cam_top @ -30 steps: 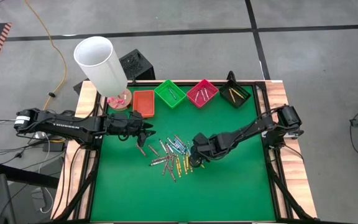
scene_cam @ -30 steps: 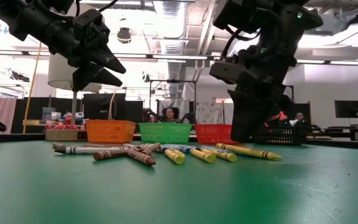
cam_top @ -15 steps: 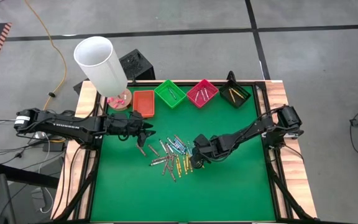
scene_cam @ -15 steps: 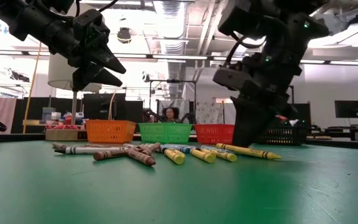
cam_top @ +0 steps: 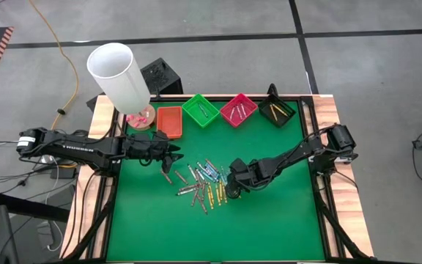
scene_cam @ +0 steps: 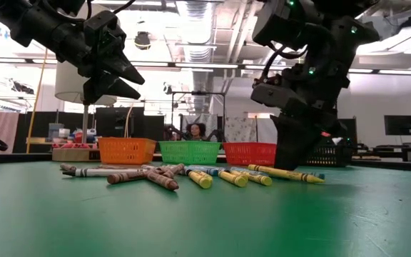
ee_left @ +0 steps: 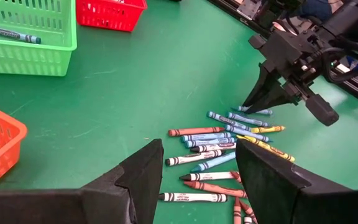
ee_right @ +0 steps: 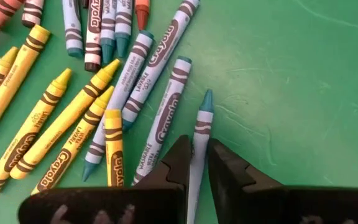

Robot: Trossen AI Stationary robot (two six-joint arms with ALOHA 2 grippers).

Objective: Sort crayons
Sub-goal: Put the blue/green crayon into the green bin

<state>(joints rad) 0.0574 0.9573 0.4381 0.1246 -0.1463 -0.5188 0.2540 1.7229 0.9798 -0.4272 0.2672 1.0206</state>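
High view: the job is only partly done, as I judge it.
Sorted so far: the orange tray (cam_top: 169, 121) near the far left corner of the bench (cam_top: 269, 227) looks empty; the green tray (cam_top: 201, 110), the pink tray (cam_top: 238, 109) and the black tray (cam_top: 276, 108), in a row along the far edge, each hold a few crayons.
Left to sort: the crayons (cam_top: 202, 183), a loose pile of about two dozen, lie at the middle of the bench, so most of the work remains.
Left pincer (cam_top: 171, 156): it hangs above the bench just on the left side of the pile, well open in the left wrist view, and it holds nothing.
Right pincer (cam_top: 226, 192): it is down at the right side of the pile, at bench level.
Right pincer, opening: nearly closed, with only a narrow gap.
Right pincer, contact: in the right wrist view the fingertips (ee_right: 180, 155) stand on both sides of the teal crayon (ee_right: 201, 134), which lies flat on the bench at the edge of the pile; they seem to clamp it, and it is not lifted yet.
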